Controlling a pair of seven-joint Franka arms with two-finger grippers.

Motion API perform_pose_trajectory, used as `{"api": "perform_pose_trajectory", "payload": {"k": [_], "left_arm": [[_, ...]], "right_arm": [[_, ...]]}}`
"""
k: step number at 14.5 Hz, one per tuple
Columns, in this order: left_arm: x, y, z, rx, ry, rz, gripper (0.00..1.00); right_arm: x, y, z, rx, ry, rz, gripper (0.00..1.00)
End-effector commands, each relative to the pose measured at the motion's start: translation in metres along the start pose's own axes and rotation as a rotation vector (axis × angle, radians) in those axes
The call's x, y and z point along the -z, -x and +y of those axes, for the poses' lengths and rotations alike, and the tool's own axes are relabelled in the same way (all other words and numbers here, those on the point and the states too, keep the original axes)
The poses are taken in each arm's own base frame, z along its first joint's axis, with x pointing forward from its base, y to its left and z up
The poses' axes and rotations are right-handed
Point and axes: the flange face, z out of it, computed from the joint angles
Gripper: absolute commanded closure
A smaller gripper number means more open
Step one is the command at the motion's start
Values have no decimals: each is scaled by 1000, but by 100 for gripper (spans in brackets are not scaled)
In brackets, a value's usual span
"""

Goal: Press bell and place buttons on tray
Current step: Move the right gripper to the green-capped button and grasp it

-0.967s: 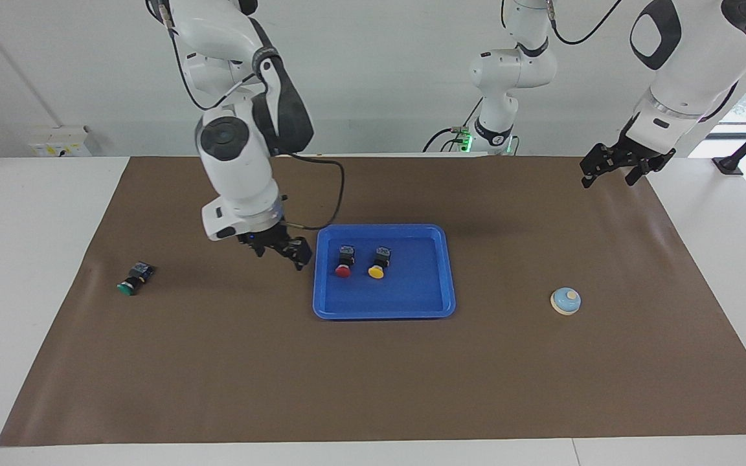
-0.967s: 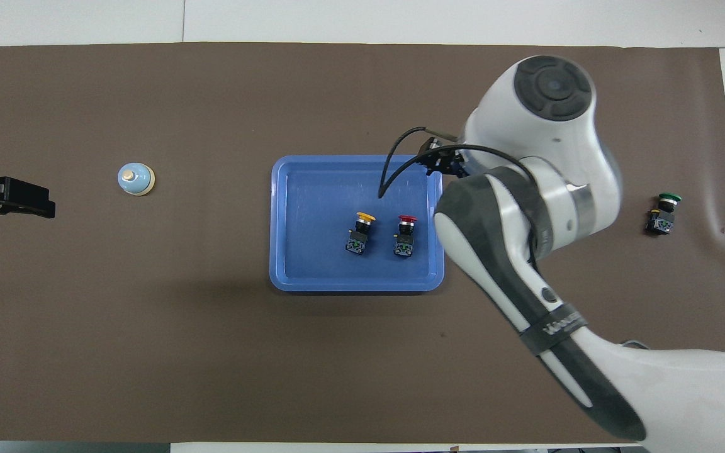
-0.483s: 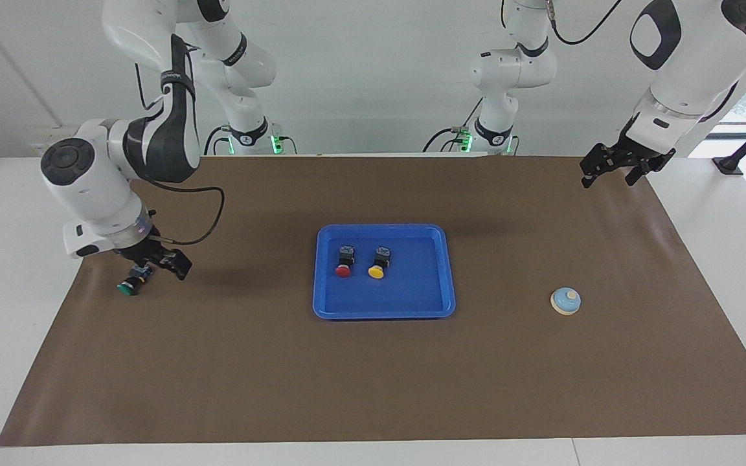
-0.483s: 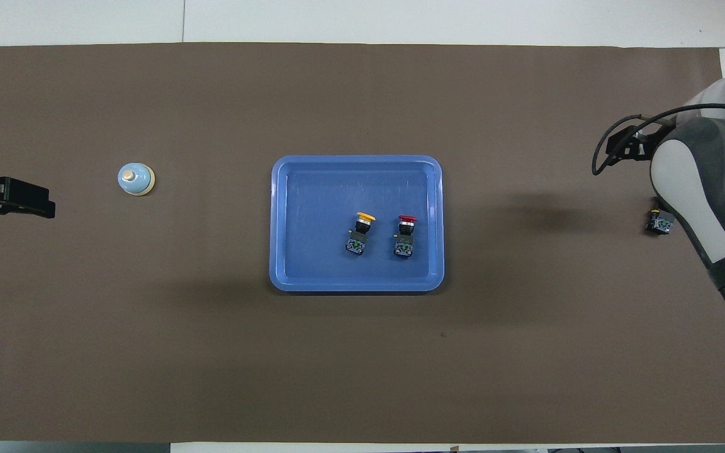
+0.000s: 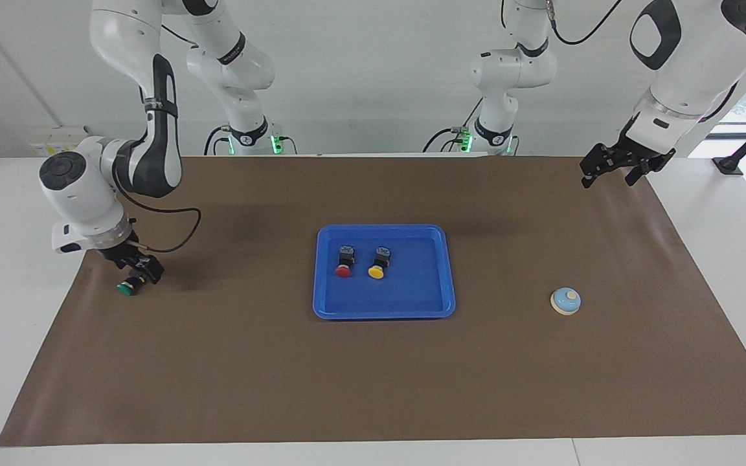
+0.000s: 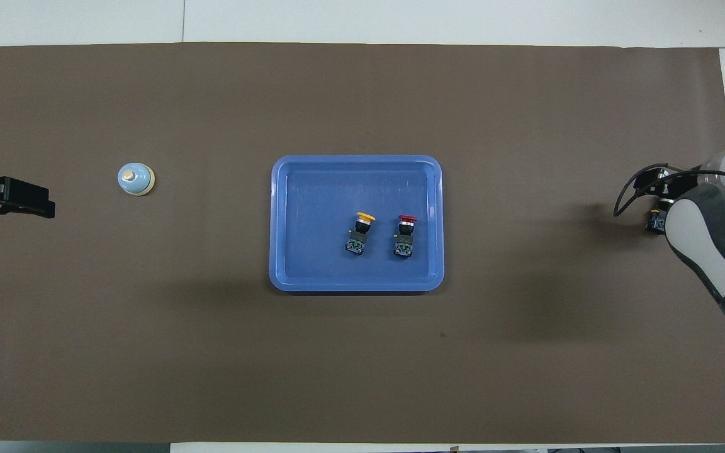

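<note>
Low at the mat's (image 5: 373, 375) edge by the right arm's end, the right tool (image 5: 135, 272), spread, comes down over the green button (image 5: 128, 287); the left tool (image 5: 619, 169) waits spread above the mat's left edge. Overhead, red (image 6: 405, 234) and yellow (image 6: 360, 231) buttons lie in the tray (image 6: 287, 220); the bell (image 6: 135, 178) stands alone amid bare mat.

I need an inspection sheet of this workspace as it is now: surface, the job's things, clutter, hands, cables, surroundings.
Surface: brown mat on a white table.
Job's things: red button and yellow button lie in the blue tray; green button lies on the mat at the right arm's end; bell stands on the mat toward the left arm's end.
Clutter: nothing seen.
Hands: right hand open, low over the green button; left hand open, waiting above the mat's left edge.
Cables: black cable loops from the right wrist.
Surroundings: white wall, wall socket.
</note>
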Motion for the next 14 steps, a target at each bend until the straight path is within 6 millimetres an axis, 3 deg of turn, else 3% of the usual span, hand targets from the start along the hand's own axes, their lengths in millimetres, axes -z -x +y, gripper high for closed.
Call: {"api": "perform_pose_trajectory", "payload": {"k": [1, 3, 7, 14], "left_arm": [[3, 1, -1, 5, -12, -9, 0], [3, 1, 0, 3, -12, -9, 0], [4, 2, -1, 5, -12, -8, 0], [3, 1, -1, 5, -12, -9, 0]], "right_arm": [[-6, 7, 23, -13, 10, 0, 0], [-15, 11, 40, -20, 13, -19, 0], [-43, 20, 47, -22, -8, 32, 0], [-46, 19, 43, -11, -11, 37, 0]]}}
